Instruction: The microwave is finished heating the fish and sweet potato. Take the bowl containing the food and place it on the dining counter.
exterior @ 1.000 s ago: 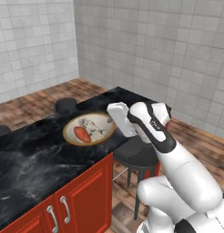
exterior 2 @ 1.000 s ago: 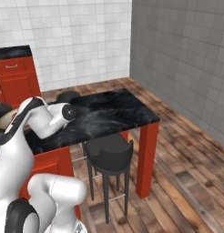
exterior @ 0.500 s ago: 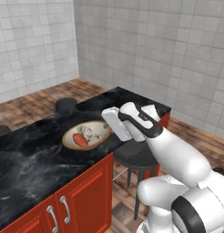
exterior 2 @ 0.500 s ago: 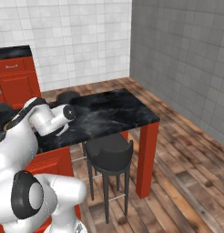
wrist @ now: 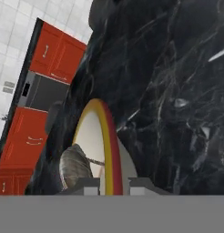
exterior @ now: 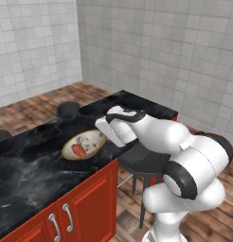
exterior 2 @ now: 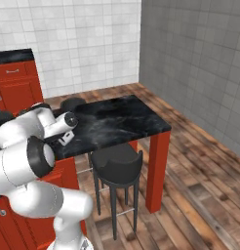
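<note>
- Bowl [exterior: 84, 144] first: it is held tilted above the dining counter [exterior: 28, 172], in the gripper's tip, cream inside and tan at the rim.
- Dining counter next, the biggest thing here: the black veined slab runs under the gripper and away past it on both sides, with red cabinet doors [exterior: 90, 198] and silver bar handles [exterior: 67, 217] below its near edge.
- Arm now: its white bulk reaches in from behind the gripper, wrist bent low over the slab.
- Two stools: a black one [exterior 2: 116, 164] stands on the floor below and behind the gripper, tucked at the counter's edge; another dark round seat [exterior: 67, 109] shows beyond the counter on its far side.
- Gripper [wrist: 114, 183]: from the hand camera the two dark tips stand narrow, one each side of the bowl's rim, clamped onto it, and the rim rises straight up between them.
- Left base camera agrees: the hand is pressed against the bowl's near edge, bowl tilted and held up off the marble.
- Sweet potato [exterior: 78, 150]: orange-red chunk in the bowl, ahead of the fingertips.
- Fish [wrist: 76, 168]: whitish-grey lump in the bowl, close beside one fingertip; in the left base view it lies next to the orange chunk, toward the gripper.
</note>
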You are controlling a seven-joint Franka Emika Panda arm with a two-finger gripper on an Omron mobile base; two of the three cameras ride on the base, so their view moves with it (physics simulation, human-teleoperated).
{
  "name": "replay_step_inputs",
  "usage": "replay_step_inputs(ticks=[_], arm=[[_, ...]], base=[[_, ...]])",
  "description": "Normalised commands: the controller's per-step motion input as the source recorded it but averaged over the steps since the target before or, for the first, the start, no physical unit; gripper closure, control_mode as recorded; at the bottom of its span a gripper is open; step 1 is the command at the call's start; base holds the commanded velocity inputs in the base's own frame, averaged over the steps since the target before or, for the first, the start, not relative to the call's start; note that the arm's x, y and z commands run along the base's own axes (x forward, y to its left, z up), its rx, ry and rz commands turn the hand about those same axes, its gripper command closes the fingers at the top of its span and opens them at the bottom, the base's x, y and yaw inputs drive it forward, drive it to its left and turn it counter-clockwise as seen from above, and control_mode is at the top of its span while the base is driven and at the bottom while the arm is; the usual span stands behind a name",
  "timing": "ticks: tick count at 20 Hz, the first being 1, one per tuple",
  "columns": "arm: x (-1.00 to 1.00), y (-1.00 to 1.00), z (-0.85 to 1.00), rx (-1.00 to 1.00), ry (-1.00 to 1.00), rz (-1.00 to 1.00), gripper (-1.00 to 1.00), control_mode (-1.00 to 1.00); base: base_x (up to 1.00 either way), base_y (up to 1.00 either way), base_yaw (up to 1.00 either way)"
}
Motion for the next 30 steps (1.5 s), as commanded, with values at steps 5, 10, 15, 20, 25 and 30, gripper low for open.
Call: replay_step_inputs(ticks=[5, 10, 15, 20, 25, 30], arm=[[0.45, 0.35, -0.47, -0.15, -0.04, 0.00, 1.00, -1.00], [0.40, 0.33, -0.42, -0.15, -0.11, 0.00, 1.00, -1.00], [0.30, 0.24, -0.32, -0.13, -0.14, 0.00, 1.00, -1.00], [0.08, 0.05, -0.01, -0.02, 0.02, 0.00, -1.00, -1.00], [-0.47, -0.42, 0.57, 0.05, 0.01, 0.00, -1.00, -1.00], [-0.99, -0.65, 0.96, 0.08, -0.05, -0.02, -1.00, -1.00]], base=[[0.00, 0.00, 0.00], [0.00, 0.00, 0.00], [0.00, 0.00, 0.00], [0.00, 0.00, 0.00], [0.00, 0.00, 0.00], [0.00, 0.00, 0.00]])
